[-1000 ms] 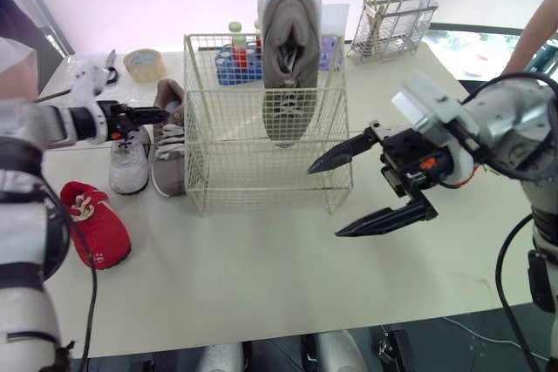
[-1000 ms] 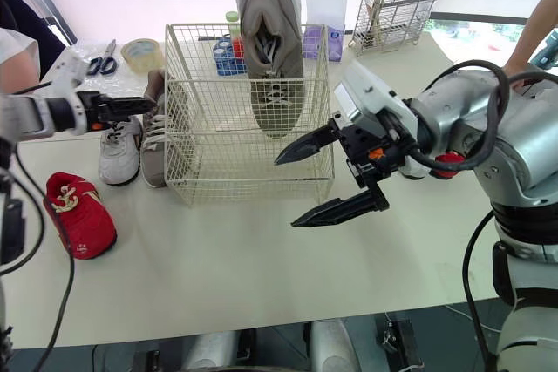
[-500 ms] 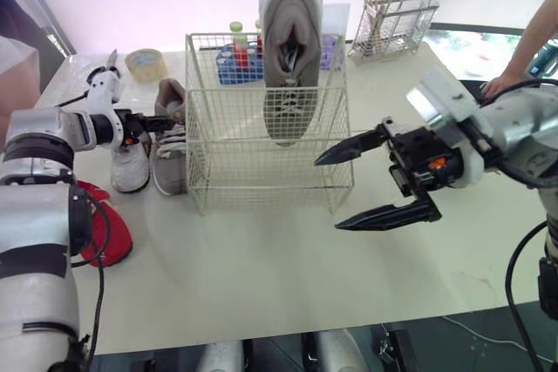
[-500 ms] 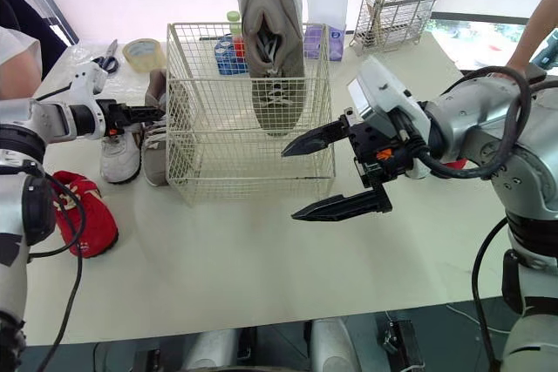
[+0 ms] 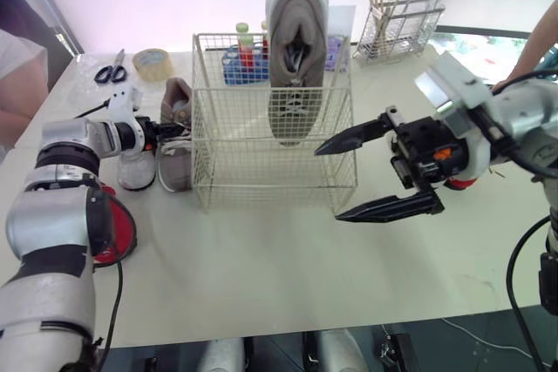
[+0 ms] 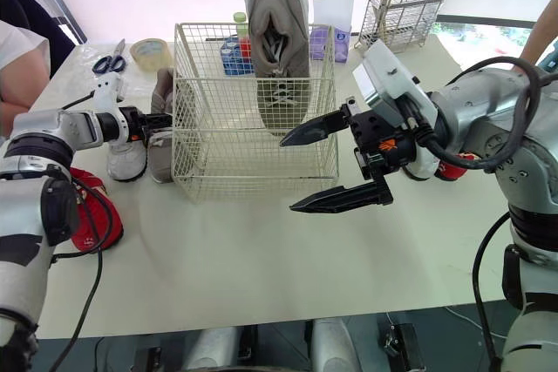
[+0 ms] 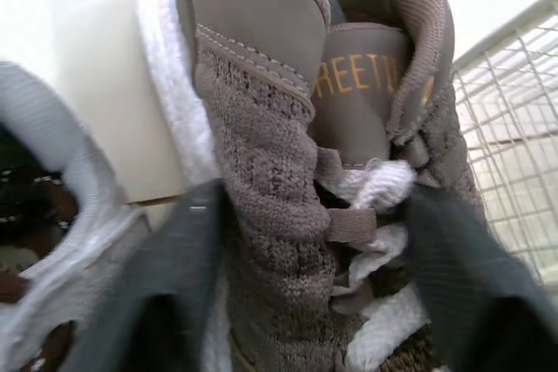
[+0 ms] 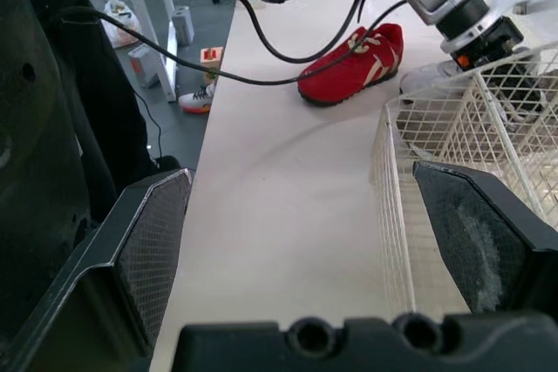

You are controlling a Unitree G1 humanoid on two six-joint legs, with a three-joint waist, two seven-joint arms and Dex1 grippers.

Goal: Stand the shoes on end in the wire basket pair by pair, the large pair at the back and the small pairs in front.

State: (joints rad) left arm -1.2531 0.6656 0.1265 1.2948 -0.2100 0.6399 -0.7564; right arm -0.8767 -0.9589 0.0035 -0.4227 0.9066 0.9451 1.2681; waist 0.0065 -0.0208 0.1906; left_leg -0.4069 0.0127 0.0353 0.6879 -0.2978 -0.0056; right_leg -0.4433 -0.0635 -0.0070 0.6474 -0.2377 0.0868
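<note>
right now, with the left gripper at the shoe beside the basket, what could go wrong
The left gripper is open around the grey shoe, which lies between the white shoe and the basket; lifting may drag the white one or catch the wire.
The tall shoe rises well above the rim; a knock to the basket might topple it.
</note>
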